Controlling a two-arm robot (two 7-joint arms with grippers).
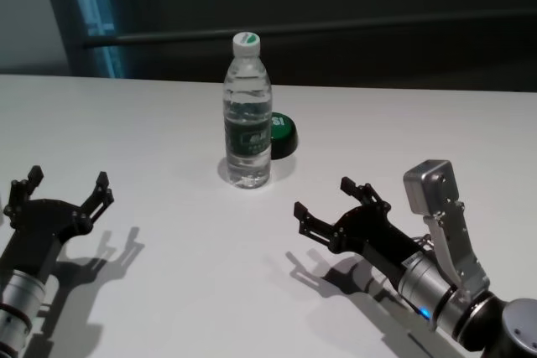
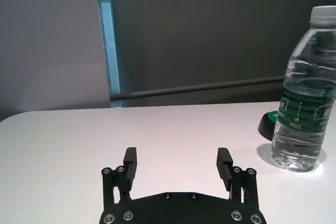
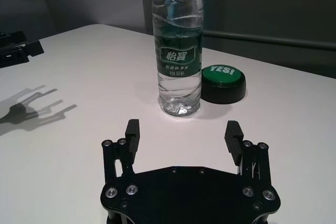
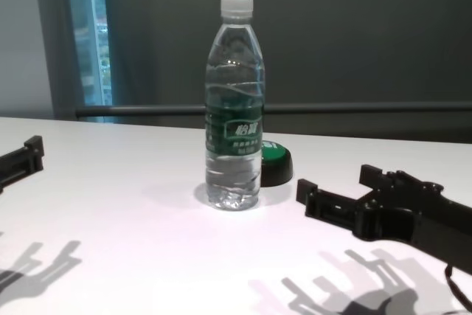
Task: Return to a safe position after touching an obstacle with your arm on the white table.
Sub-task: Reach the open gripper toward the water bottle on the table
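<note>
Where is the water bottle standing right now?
In the head view the water bottle stands upright mid-table, just in front of a green button, beyond and apart from the open right gripper.

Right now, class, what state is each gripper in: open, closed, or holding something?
Left gripper: open, empty, above the table.
Right gripper: open, empty, short of the bottle.

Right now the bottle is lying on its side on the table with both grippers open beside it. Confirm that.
Not quite. The bottle stands upright on the table, cap on top, as the chest view shows. The rest holds: the left gripper and right gripper are both open, apart from it.
</note>
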